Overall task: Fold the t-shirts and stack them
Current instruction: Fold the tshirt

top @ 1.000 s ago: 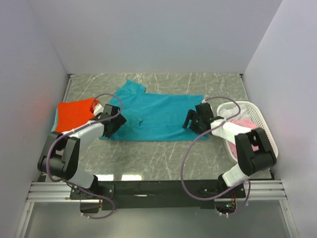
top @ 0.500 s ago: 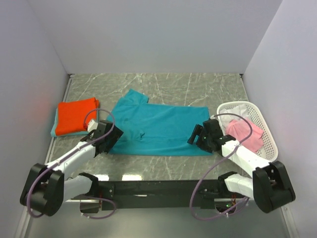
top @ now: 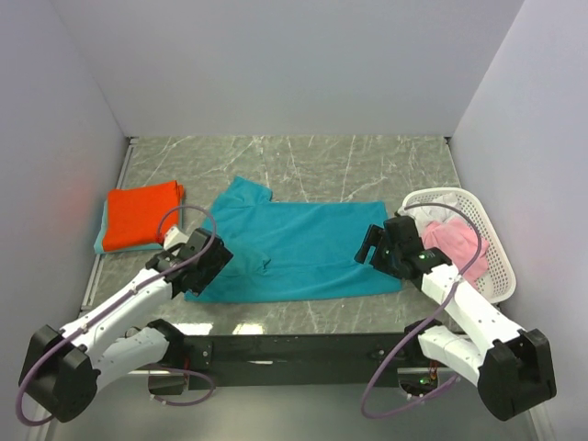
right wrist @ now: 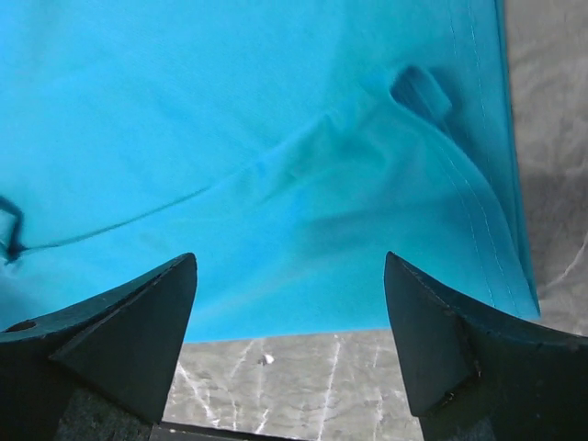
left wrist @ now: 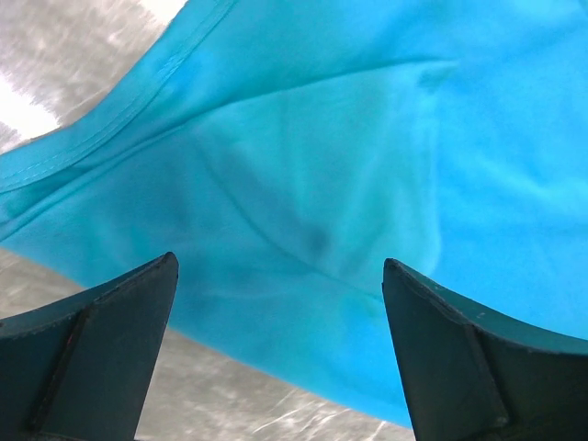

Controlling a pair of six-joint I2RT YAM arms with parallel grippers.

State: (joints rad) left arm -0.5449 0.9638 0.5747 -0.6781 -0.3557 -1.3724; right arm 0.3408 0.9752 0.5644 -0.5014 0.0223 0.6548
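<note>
teal-blue t-shirt [top: 308, 248] lies flat mid-table under both black tools. the left tool [top: 209, 261] and right tool [top: 378, 246] gape wide, holding nothing. since a second ago both have drawn back toward the near table [top: 303, 165] edge, and the shirt has slid nearer too. the folded orange-red t-shirt [top: 140, 213] stays far left.

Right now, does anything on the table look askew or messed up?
No: the teal-blue shirt lies flat with its near side folded inward and the sleeve on top, which is part of the fold. The folded orange-red shirt looks neat.
</note>
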